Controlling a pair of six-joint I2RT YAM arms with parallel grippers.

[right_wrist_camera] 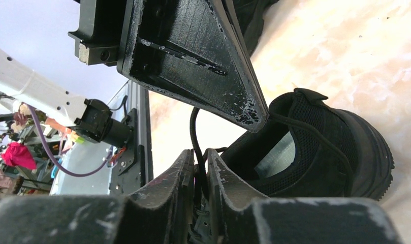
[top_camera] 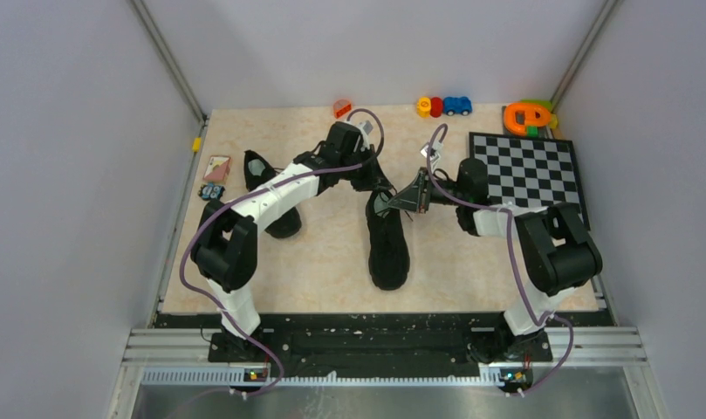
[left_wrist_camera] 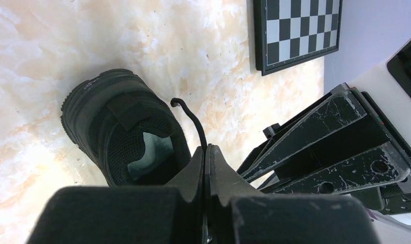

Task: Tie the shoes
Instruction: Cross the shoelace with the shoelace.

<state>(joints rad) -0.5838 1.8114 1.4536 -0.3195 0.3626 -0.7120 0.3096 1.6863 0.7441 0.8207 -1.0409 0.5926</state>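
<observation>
Two black shoes lie on the marble-patterned table [top_camera: 323, 262]. One shoe [top_camera: 389, 249] is in the middle with its toe toward the arms; the other shoe [top_camera: 263, 175] lies at the left, partly under my left arm. Over the middle shoe's [left_wrist_camera: 106, 122] opening, my left gripper [left_wrist_camera: 206, 147] is shut on a thin black lace [left_wrist_camera: 190, 117] that curls out past its tips. My right gripper [right_wrist_camera: 199, 152] faces it from the right, shut on another lace strand [right_wrist_camera: 193, 127] running up from between its fingers. In the top view the left gripper [top_camera: 373, 182] and the right gripper [top_camera: 401, 202] nearly touch.
A checkerboard [top_camera: 528, 170] lies at the right, under my right arm's elbow. Toy cars [top_camera: 443, 106], an orange and green toy [top_camera: 528, 118] and a small red toy [top_camera: 342, 108] line the far edge. Cards [top_camera: 216, 166] sit at the left edge. Grey walls enclose the table.
</observation>
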